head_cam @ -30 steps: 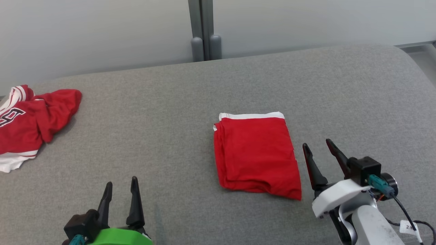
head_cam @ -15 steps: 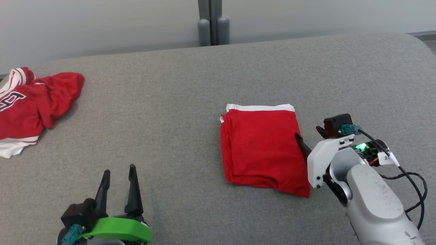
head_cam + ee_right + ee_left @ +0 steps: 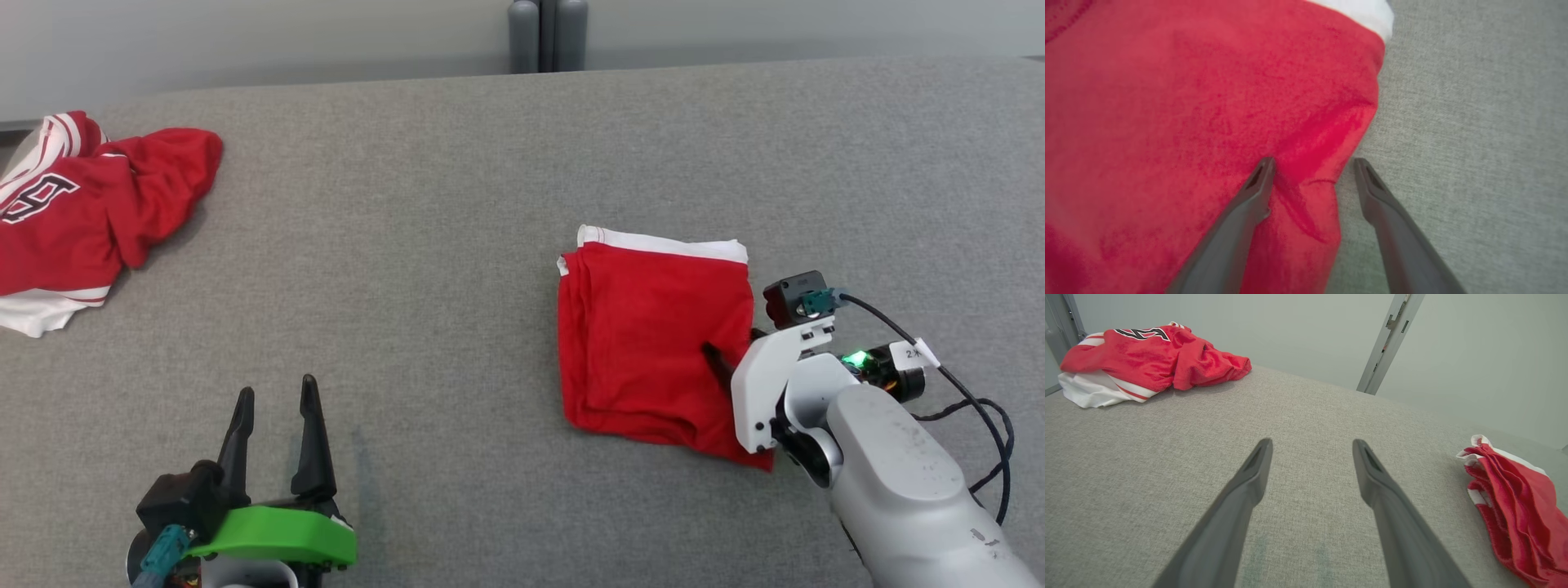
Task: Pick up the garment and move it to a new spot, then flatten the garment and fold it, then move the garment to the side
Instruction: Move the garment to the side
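On the grey surface the folded red garment lies right of centre, long axis twelve-to-six. The right gripper, jaws apart, straddles its three-o'clock edge; the left gripper, also spread, sits far off at eight o'clock.

Folded red cloth garment, centre right: soft, matt, faintly fuzzy. Grey flat surface beneath: coarse woven fabric, matt. Long dark fingers of the left gripper, lower left: smooth, probably plastic.

Grey fabric surface below pale wall, grey post
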Robot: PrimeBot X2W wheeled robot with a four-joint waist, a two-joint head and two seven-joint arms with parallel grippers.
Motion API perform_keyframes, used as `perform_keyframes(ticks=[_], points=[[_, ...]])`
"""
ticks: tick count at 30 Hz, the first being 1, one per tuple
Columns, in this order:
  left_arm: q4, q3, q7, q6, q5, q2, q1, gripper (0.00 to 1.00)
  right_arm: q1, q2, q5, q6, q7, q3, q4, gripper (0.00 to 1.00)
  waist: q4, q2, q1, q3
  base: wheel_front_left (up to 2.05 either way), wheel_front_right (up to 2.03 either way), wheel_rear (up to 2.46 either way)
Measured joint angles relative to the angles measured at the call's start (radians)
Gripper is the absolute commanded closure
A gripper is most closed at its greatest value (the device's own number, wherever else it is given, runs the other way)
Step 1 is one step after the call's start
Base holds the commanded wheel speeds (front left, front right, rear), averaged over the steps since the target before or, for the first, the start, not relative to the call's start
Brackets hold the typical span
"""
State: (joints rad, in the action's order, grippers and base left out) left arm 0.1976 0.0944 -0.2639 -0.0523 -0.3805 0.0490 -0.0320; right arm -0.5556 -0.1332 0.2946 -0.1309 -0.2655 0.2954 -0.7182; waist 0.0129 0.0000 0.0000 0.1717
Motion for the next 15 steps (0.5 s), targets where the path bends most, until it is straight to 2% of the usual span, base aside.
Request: perform_keyframes(ticks=[1,3,4,5,9,15], points=[[0.000,0.000,0.000,0.000,0.000,0.000,-0.001,0.00,-0.007,0.003,0.010,0.000,-0.002,0.005,-0.008,0.55,0.002,0.0000,0.0000,0.003,0.00,0.00,0.00],[0.000,0.000,0.000,-0.001,0.004,0.000,-0.001,0.00,-0.015,0.006,0.023,0.000,0.003,0.016,-0.020,0.78,0.004,0.0000,0.0000,0.006,0.00,0.00,0.00],[0.001,0.000,0.000,-0.001,0.005,0.000,-0.001,0.00,-0.019,0.007,0.026,0.000,0.010,0.026,-0.025,0.97,0.004,0.0000,0.0000,0.007,0.00,0.00,0.00],[0.001,0.000,0.000,-0.001,0.007,0.000,-0.001,0.00,-0.024,0.008,0.028,0.000,0.021,0.031,-0.029,1.00,0.003,0.0000,0.0000,0.007,0.00,0.00,0.00],[-0.004,0.005,0.000,-0.007,0.016,0.000,-0.005,0.00,-0.043,0.005,0.019,0.000,0.080,0.047,-0.047,1.00,-0.008,0.0000,0.0000,0.007,0.00,0.00,0.00],[-0.044,0.030,0.000,-0.023,0.008,0.000,-0.029,0.00,-0.100,-0.037,-0.008,-0.001,0.145,0.046,-0.063,1.00,-0.052,0.0000,0.0000,0.012,0.00,0.00,0.00]])
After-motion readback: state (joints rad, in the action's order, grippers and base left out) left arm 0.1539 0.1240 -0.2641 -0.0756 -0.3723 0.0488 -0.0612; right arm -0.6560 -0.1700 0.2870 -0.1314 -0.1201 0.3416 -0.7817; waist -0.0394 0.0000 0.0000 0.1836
